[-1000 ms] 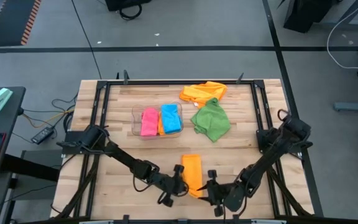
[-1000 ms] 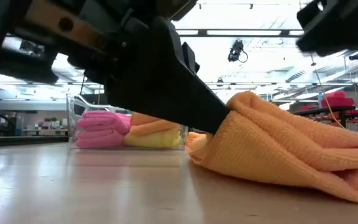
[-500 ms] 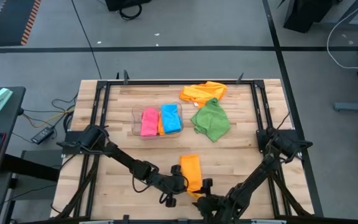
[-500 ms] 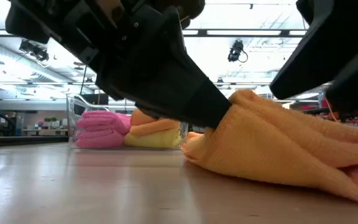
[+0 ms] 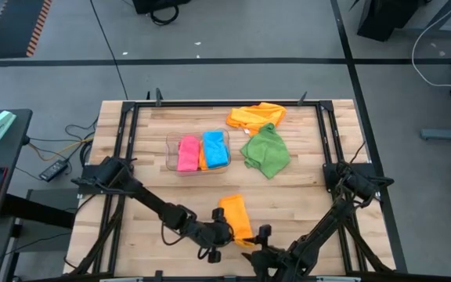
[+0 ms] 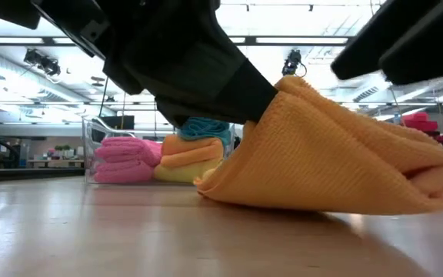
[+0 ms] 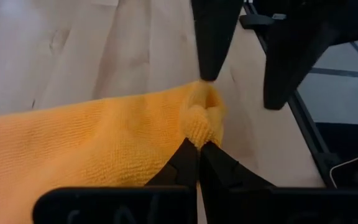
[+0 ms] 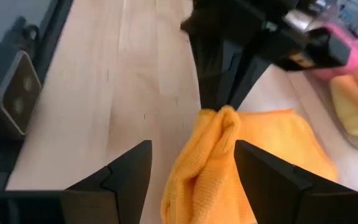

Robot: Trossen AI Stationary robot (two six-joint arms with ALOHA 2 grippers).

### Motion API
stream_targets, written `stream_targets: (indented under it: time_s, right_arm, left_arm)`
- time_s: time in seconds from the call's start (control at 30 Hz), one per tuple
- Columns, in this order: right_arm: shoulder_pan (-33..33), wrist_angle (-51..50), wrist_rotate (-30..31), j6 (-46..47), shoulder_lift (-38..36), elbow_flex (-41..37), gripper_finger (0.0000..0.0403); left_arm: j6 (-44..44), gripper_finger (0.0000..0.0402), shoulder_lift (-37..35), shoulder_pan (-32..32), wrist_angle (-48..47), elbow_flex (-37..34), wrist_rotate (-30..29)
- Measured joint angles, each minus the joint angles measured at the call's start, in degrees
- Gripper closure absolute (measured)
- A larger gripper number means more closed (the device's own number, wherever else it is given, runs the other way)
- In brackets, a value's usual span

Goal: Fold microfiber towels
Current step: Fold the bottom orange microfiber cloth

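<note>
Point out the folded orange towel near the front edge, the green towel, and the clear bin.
folded orange towel (image 5: pixel 236 215), high view, middle of its top face.
green towel (image 5: pixel 266 151), high view, centre of the crumpled cloth.
clear bin (image 5: pixel 169 150), high view, its left wall.

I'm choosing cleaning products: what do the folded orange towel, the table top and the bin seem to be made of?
Orange towel: soft microfibre-like cloth, matte, with a fine looped weave visible. Table top: pale wood planks, smooth and slightly glossy, grain lines and seams showing. Bin: probably clear rigid plastic, since the towels inside show through its walls.
</note>
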Motion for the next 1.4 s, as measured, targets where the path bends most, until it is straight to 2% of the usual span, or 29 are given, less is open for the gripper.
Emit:
stream_targets:
  time_s: [0.2, 0.5, 0.67, 0.83, 1.03, 1.17, 1.4]
  right_arm:
    - [-1.3, -0.8, 0.2, -0.9, 0.1, 0.0, 0.0164]
    - [-4.0, -0.7, -6.8, 1.0, 0.2, 0.0, 0.0164]
    - [-4.4, -1.4, -7.2, 1.0, 0.2, 0.0, 0.0171]
    - [-5.0, -3.1, -7.4, 1.5, 0.2, 0.0, 0.0224]
    - [-5.3, -3.4, -8.8, 0.0, 0.2, 0.0, 0.0324]
    - [-5.8, -4.2, -11.4, -1.4, 0.2, 0.0, 0.0386]
    - [-7.0, -4.9, -21.5, -4.5, 0.3, -0.1, 0.0392]
  left_arm:
    - [-0.6, 0.0392, 0.0, -0.6, 0.0, 0.0, -2.2]
    - [-1.5, 0.0392, 0.0, -0.6, -0.1, 0.0, -3.3]
    - [-1.5, 0.039, 0.0, -0.6, 0.0, 0.0, -4.2]
    - [-1.4, 0.0393, 0.0, -0.6, 0.2, 0.0, -4.6]
    - [-0.9, 0.038, 0.0, -0.8, 0.2, 0.0, -5.2]
    - [3.8, 0.0369, 0.1, -1.5, 0.3, -0.1, -5.1]
    - [10.6, 0.0352, -2.9, -2.1, -2.3, 0.0, -6.2]
